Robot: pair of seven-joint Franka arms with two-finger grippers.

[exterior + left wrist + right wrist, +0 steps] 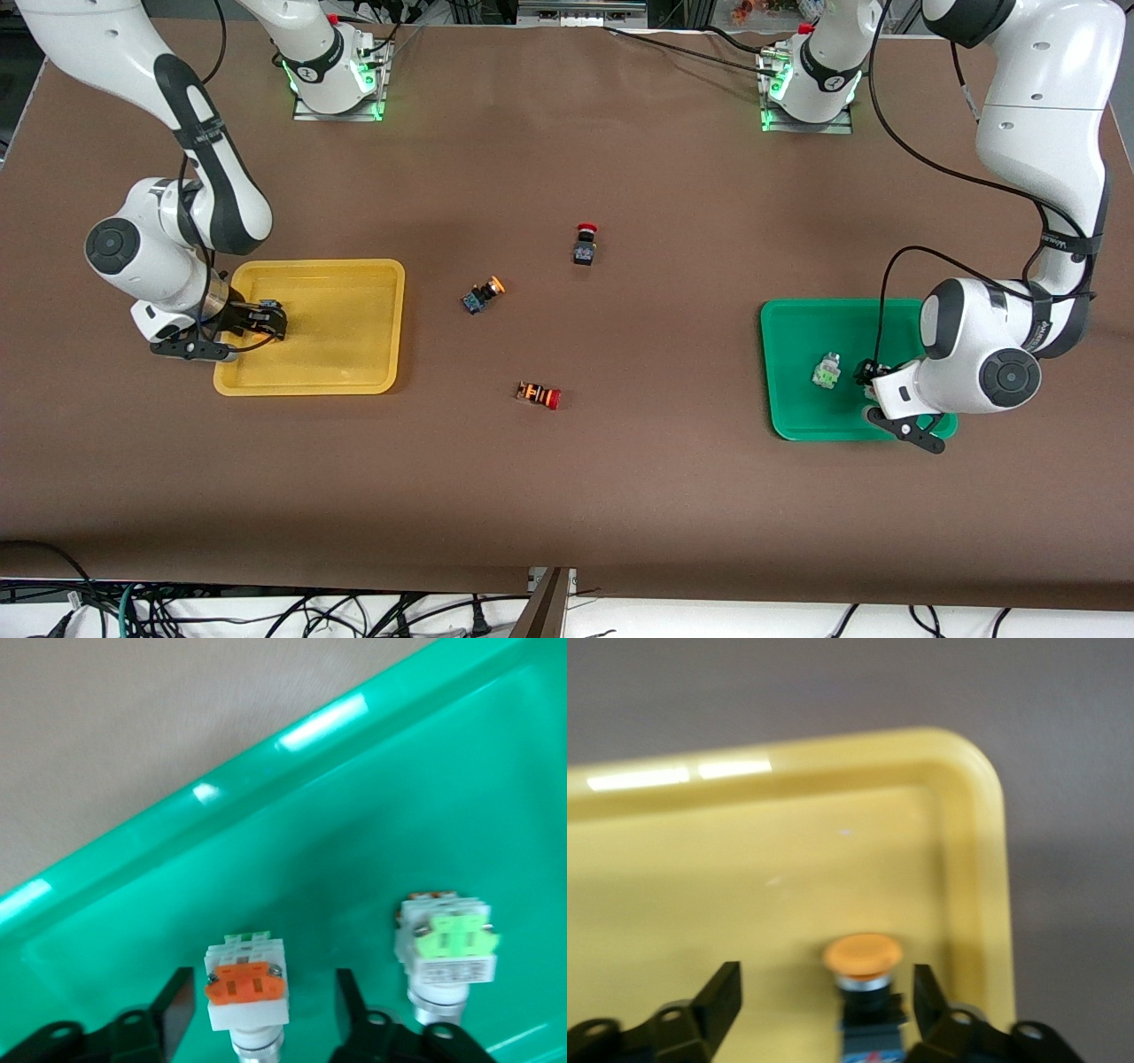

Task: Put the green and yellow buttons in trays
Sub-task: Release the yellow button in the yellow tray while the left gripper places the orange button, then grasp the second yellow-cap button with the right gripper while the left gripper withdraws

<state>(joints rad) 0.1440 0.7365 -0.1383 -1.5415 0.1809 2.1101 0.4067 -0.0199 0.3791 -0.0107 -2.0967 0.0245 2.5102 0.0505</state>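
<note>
The right hand [257, 323] sits low in the yellow tray [354, 275], at the end toward the right arm's side of the counter [620, 496]. Its fingers [718, 997] are spread, and a yellow-capped button [864, 958] lies between them on the tray floor, touching neither as far as the right wrist view shows. To finish this release well, the hand should lift straight up so neither finger clips the cap.

A second yellow-capped button [483, 295] lies on the bare counter between the trays, with a red mushroom switch [584, 245] farther from the front camera and an orange-banded switch [539, 394] nearer; those two should stay put.

The left hand [873, 377] is down in the green tray [788, 328], fingers [177, 1005] parted around an orange-faced white button [246, 985], apparently not clamping it. A green-faced white button [450, 943] rests just beside it. A straight lift suits here too.
</note>
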